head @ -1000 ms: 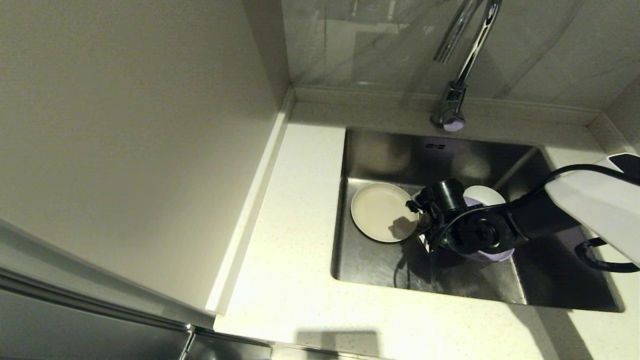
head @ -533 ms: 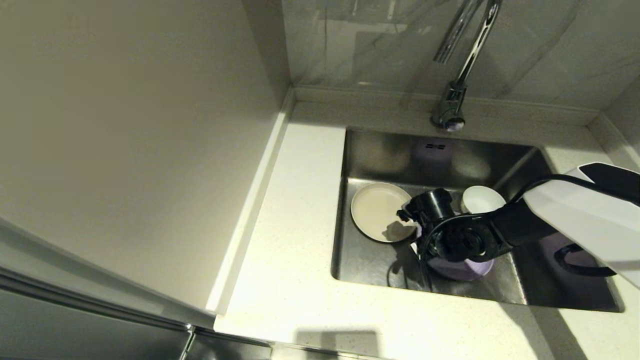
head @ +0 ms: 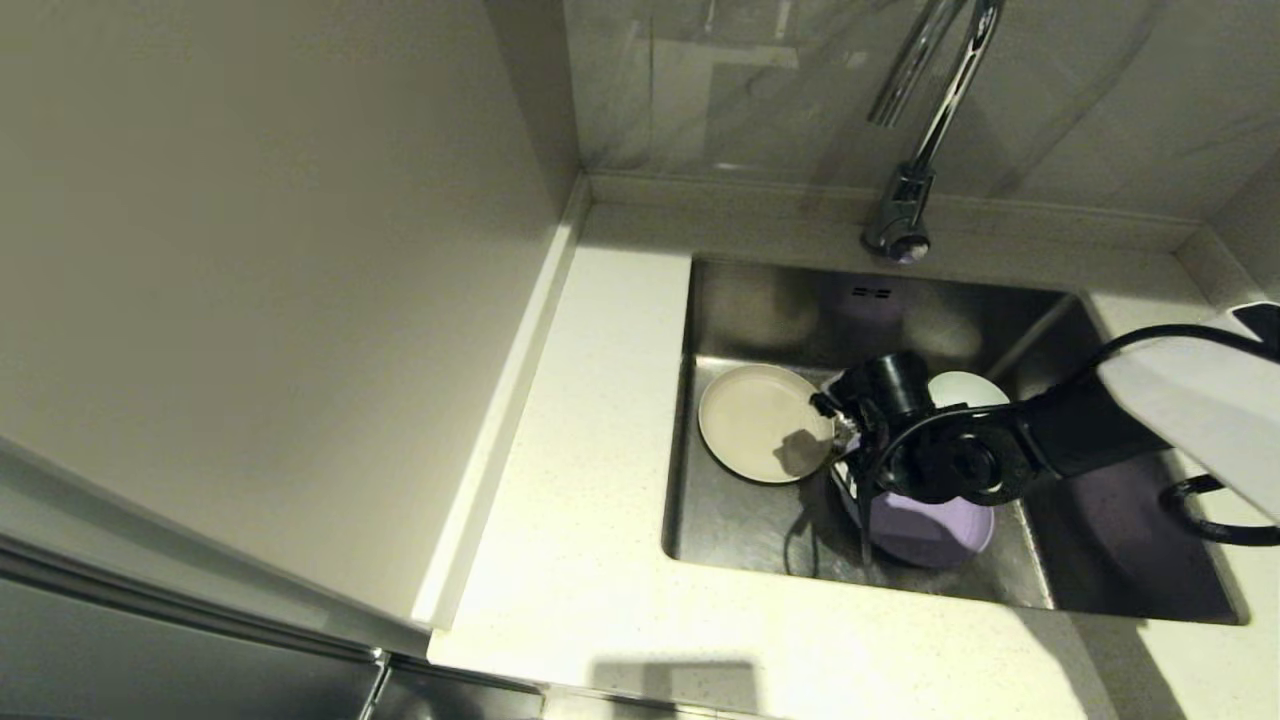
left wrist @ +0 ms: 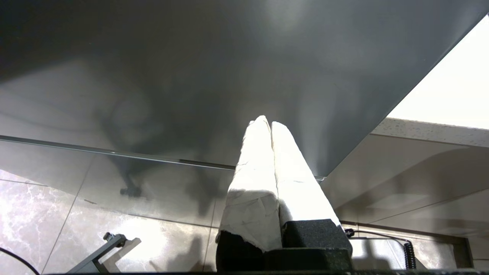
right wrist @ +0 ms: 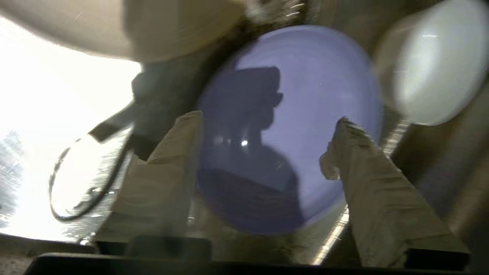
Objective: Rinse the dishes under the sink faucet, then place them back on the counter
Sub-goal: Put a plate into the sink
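Progress of the rinse-and-return task, seen from the head and both wrist views. All three dishes lie inside the sink (head: pixel 1050 590): the cream plate (head: pixel 760 425) flat on the basin floor at its left, the lilac plate (head: pixel 925 530) nearer the front wall, and the white bowl (head: pixel 965 388) just behind the arm, toward the back. The right gripper (right wrist: pixel 267 137) hangs over the lilac plate with its two padded fingers (right wrist: pixel 168 168) spread well apart and nothing between them — the plate lies beneath them, released, not grasped. No stream shows at the faucet (head: pixel 915 150), whose spout runs out of the top of the head view, so whether water runs cannot be told. The counter (head: pixel 590 480) to the left of the sink carries no dish. The left gripper (left wrist: pixel 271 128) sits parked below counter level, facing a dark cabinet front, its wrapped fingers pressed together on nothing. Judged from this layout, the return step is not yet done for any dish; whether each has been rinsed cannot be read from the pictures.
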Controlling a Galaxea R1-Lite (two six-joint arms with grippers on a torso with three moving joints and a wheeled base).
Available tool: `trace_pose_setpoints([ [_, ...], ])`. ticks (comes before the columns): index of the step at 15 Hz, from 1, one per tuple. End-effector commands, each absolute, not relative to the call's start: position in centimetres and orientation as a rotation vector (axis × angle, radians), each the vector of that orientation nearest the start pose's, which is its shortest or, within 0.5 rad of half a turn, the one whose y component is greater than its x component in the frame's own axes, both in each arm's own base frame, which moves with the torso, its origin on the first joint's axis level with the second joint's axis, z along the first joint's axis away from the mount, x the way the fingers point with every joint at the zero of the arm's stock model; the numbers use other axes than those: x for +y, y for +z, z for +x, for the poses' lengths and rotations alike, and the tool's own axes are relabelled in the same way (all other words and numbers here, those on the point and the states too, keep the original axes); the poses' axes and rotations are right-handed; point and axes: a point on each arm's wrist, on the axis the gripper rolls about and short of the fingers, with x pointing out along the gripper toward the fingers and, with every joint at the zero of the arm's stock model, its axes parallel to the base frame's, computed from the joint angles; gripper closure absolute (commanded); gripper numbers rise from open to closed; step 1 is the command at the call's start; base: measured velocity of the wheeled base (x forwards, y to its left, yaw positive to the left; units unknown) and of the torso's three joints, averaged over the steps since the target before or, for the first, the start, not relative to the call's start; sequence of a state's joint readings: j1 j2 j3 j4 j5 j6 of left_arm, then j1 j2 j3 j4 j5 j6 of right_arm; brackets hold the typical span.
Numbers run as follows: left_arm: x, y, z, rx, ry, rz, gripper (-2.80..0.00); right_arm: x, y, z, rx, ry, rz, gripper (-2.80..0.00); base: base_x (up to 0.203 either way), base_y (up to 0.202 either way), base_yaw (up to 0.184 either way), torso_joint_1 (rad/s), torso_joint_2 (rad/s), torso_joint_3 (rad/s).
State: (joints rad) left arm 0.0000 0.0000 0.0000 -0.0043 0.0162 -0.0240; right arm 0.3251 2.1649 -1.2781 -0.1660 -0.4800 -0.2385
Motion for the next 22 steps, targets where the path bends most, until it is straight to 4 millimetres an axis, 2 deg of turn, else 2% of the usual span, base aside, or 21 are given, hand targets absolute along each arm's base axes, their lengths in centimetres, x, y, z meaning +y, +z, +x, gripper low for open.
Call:
trace_pose_setpoints([
  [1,0.0,7.6,-2.3,-0.006,0.017,-0.025,0.00,9.9,14.2,38.5,0.590,-0.128,-0.457,-2.80,0.000,0.000,0.000,0.000,0.00,0.000],
  [3,0.0,7.6,-2.3,-0.006,0.017,-0.025,0.00,6.1,17.4,38.0,0.562,-0.198,-0.407,-2.80,0.000,0.000,0.000,0.000,0.00,0.000],
  [6,0.0,7.6,-2.3,-0.006,0.017,-0.025,0.00,-0.9,21.4,37.7,0.625,-0.280,-0.334,-2.80,0.000,0.000,0.000,0.000,0.00,0.000],
  [7,0.0,7.6,-2.3,-0.006,0.017,-0.025,0.00,-3.3,22.5,37.4,0.658,-0.281,-0.299,0.00,0.000,0.000,0.000,0.000,0.00,0.000],
  [9,0.0,7.6,-2.3,-0.006,0.017,-0.025,0.00,-6.2,24.2,36.6,0.675,-0.180,-0.211,0.00,0.000,0.000,0.000,0.000,0.00,0.000],
  [12,0.0,7.6,-2.3,-0.006,0.017,-0.025,0.00,-8.6,26.9,35.2,0.653,-0.027,-0.087,0.00,0.000,0.000,0.000,0.000,0.00,0.000],
  [15,0.0,7.6,-2.3,-0.006,0.017,-0.025,0.00,-9.1,28.6,35.3,0.609,-0.017,0.129,0.00,0.000,0.000,0.000,0.000,0.00,0.000],
  [19,0.0,7.6,-2.3,-0.006,0.017,-0.025,0.00,-8.8,30.8,37.1,0.462,0.231,0.555,0.00,0.000,0.000,0.000,0.000,0.00,0.000],
  [22,0.0,7.6,-2.3,-0.006,0.017,-0.025,0.00,-8.8,31.4,38.6,0.375,0.407,0.646,0.00,0.000,0.000,0.000,0.000,0.00,0.000],
])
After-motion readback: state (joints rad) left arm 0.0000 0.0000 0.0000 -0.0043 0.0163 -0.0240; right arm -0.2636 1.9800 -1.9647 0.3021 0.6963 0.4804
